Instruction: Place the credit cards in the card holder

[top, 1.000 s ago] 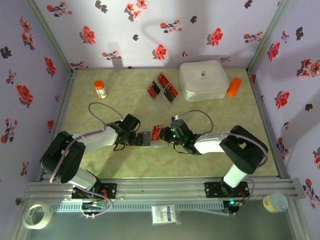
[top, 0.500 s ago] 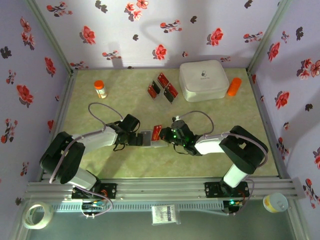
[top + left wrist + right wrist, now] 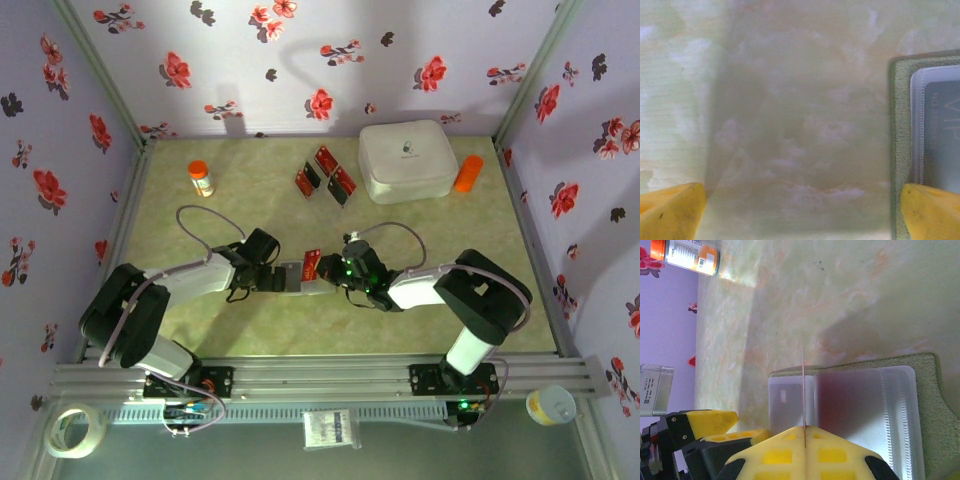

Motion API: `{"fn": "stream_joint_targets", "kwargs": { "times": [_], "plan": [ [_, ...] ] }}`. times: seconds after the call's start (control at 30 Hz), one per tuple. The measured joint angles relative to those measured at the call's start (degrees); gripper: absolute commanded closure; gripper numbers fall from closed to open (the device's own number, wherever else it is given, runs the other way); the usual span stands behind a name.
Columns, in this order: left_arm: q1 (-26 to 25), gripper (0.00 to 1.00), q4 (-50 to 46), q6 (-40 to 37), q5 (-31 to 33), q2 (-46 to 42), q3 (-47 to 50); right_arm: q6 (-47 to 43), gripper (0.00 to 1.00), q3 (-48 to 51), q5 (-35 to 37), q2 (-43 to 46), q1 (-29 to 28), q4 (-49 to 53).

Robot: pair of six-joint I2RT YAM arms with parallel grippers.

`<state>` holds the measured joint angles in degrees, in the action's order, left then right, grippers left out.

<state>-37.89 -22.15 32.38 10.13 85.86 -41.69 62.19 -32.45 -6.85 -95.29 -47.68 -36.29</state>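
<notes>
The card holder (image 3: 291, 277) lies open on the table between the arms, olive-green outside (image 3: 935, 390) with clear sleeves over grey (image 3: 865, 400). My right gripper (image 3: 326, 270) (image 3: 804, 432) is shut on one red credit card (image 3: 311, 263). The card is seen edge-on (image 3: 804, 385), upright over the holder's sleeves. My left gripper (image 3: 272, 278) (image 3: 802, 215) is open and low over the table at the holder's left side, with its right fingertip (image 3: 932, 210) over the holder's edge (image 3: 900, 150). Five more credit cards (image 3: 326, 172) lie at the back of the table.
A big white rounded box (image 3: 407, 160) stands at the back right with an orange item (image 3: 468, 173) beside it. An orange-capped bottle (image 3: 201, 178) (image 3: 690, 255) stands at the back left. Flowered walls close in three sides.
My right gripper has edged slightly left with the card over the holder. The left arm has stayed put.
</notes>
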Motion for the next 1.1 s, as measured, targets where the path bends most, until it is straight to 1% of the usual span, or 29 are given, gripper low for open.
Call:
{"fn": "stream_joint_targets", "kwargs": {
  "times": [0.53, 0.7, 0.83, 1.1],
  "plan": [
    [0.0, 0.0, 0.0, 0.02, 0.02, -0.09, 0.09, 2.45, 1.0, 2.54, -0.31, -1.7, 0.07, -4.74],
    [0.0, 0.0, -1.46, 0.02, 0.26, -1.33, 0.07, 2.86, 1.0, 2.56, -0.96, -1.9, 0.04, -5.6],
    [0.0, 0.0, -3.61, 0.0, 0.22, -2.78, -1.92, 2.89, 1.0, 2.69, -1.11, -1.9, 0.04, -5.68],
    [0.0, 0.0, -3.58, -0.02, -0.24, -2.45, -6.21, 2.93, 1.0, 3.28, -1.14, -1.9, 0.04, -5.9]
  ]
}}
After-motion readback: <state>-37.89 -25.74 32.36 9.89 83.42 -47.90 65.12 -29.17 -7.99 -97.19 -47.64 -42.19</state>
